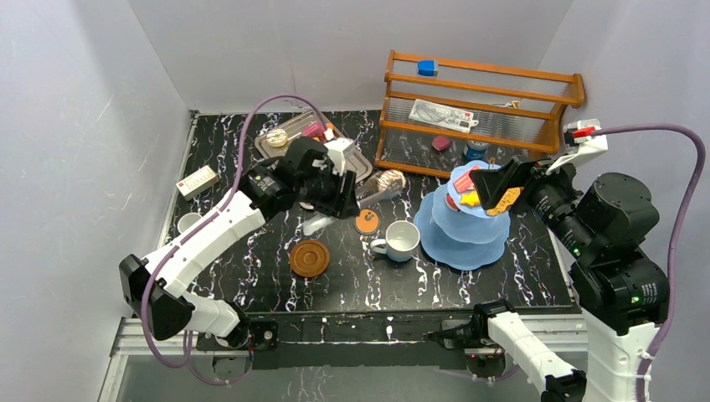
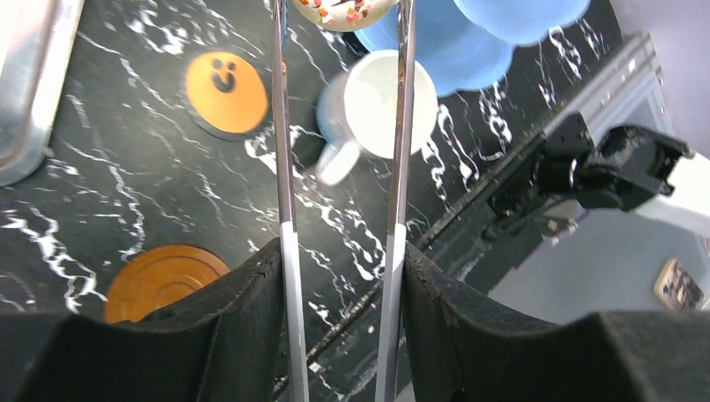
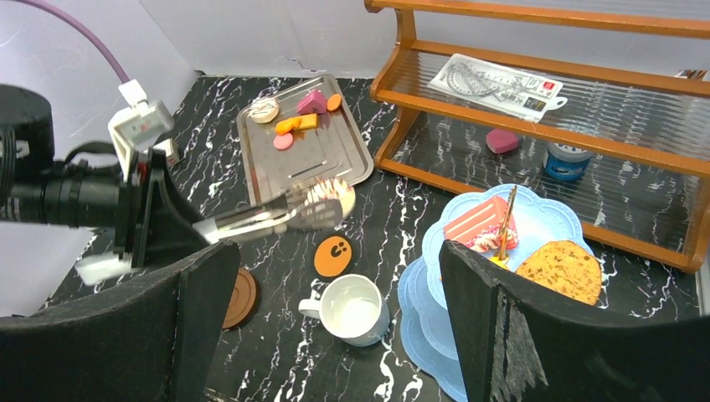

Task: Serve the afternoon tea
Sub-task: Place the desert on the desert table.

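My left gripper [image 1: 342,191] [image 2: 342,251] is shut on metal tongs [image 1: 373,194] [image 2: 285,167], and the tongs pinch a sprinkled donut [image 1: 390,179] [image 3: 331,201] above the table. Below it sit a white mug [image 1: 403,239] [image 2: 389,100] and a brown saucer [image 1: 309,257] [image 2: 163,280]. The light-blue stand [image 1: 465,239] [image 3: 548,209] carries a pink cake slice [image 3: 477,226] and a cookie [image 3: 559,268] on its top tier. My right gripper [image 1: 502,186] [image 3: 336,249] hovers open over the stand's right side, with nothing between its fingers.
A silver tray [image 1: 285,149] [image 3: 314,159] at the back holds more pastries [image 3: 297,124]. An orange smiley coaster [image 1: 366,221] lies by the mug. A wooden rack [image 1: 481,100] stands behind the stand. A grey mug [image 1: 188,222] and a white box [image 1: 198,180] are at the left.
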Controlling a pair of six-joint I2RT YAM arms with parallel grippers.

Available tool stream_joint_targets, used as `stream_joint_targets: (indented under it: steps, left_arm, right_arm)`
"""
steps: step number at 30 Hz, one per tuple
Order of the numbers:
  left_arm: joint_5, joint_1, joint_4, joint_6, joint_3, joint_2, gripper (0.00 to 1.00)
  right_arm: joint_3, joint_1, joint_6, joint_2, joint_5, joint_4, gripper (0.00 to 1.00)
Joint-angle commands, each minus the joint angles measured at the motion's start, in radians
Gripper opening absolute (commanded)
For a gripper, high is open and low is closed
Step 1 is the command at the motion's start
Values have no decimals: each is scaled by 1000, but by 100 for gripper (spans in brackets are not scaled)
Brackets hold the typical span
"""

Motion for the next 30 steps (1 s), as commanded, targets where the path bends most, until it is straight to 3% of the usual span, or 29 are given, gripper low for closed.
stream_joint_targets:
  steps: [1,15,30]
  left_arm:
    - [-15,-81,-13,-46,0,-48,35]
    - [-84,-332,-2,-89,76,49,34]
    - [-91,-419,78,-63,210,236,34]
  right_arm:
    - [47,0,-27,3,24,13,99]
    - [47,-1,-8,-8,12,10,99]
    - [38,-1,14,-30,3,17,99]
